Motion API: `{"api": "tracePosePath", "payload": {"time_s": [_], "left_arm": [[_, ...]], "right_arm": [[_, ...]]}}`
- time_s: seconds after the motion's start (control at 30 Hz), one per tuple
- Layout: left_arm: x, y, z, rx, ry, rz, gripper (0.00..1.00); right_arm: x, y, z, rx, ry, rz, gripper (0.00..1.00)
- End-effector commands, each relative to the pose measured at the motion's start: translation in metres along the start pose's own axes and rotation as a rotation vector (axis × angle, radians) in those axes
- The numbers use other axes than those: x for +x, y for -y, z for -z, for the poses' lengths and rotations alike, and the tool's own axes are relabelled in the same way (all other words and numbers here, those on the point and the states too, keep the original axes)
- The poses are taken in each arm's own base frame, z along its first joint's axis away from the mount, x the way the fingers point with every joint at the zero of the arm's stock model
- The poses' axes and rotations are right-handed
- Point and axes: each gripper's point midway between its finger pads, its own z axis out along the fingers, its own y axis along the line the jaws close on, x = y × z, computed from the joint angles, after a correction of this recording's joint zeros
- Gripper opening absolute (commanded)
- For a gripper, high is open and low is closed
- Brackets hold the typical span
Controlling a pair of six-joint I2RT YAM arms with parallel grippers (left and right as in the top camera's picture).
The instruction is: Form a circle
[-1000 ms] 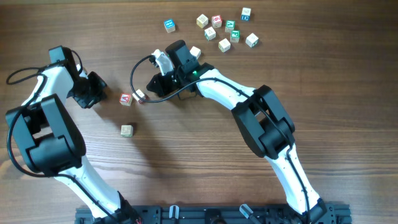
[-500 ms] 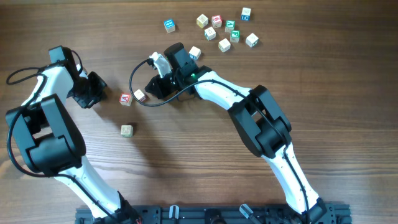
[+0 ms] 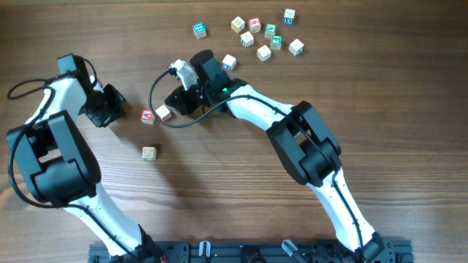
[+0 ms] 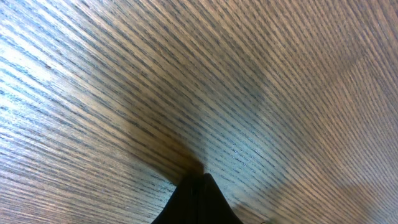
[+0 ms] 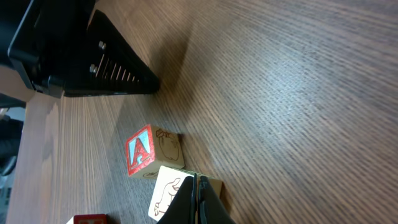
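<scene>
**Worktop** (image 3: 219, 190): brown wood-grain board.

**Left arm**: white-and-black, folded back on itself at the left side, forearm running toward the far side, wrist turned inward. Left tool (image 3: 117, 109) pinched to a narrow point, nothing in it, its tip low over bare wood in its own wrist view (image 4: 198, 190).

**Right arm**: stretched diagonally from the near right base toward the centre left, wrist dipped. Right tool (image 3: 172, 104) closed tight, empty, its tips (image 5: 198, 199) right at the pale cube's edge.

**Makings of the circle**: small wooden cube with red-printed A (image 3: 148, 116) and pale wooden cube with animal outline (image 3: 163, 112), side by side between the two tools.

**Other stock**: green-tinted cube (image 3: 148, 153), standing apart nearer the base; loose scatter of colour-printed cubes (image 3: 256, 33) at the far edge.
</scene>
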Motion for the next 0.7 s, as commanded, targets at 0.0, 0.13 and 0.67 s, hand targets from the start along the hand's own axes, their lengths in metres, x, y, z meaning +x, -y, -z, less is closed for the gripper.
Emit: {"api": "tracePosePath", "payload": {"time_s": [0.0,0.13,0.67], "left_arm": [[-0.0013,-0.0122,-0.0030,-0.045,0.008,0.019,0.04],[-0.0021,-0.0119,-0.0030,-0.044,0.011,0.018,0.04],[-0.0022,-0.0118,-0.0030,-0.044,0.012,0.018,0.04]], "right_arm": [[0.0201,0.0103,-0.0140,0.011,-0.032,-0.001,0.05],[0.0196,0.0115,-0.0137,0.015,-0.031,-0.001,0.04],[0.0234,0.0070,-0.0135,-0.012,-0.048,-0.037,0.04]]}}
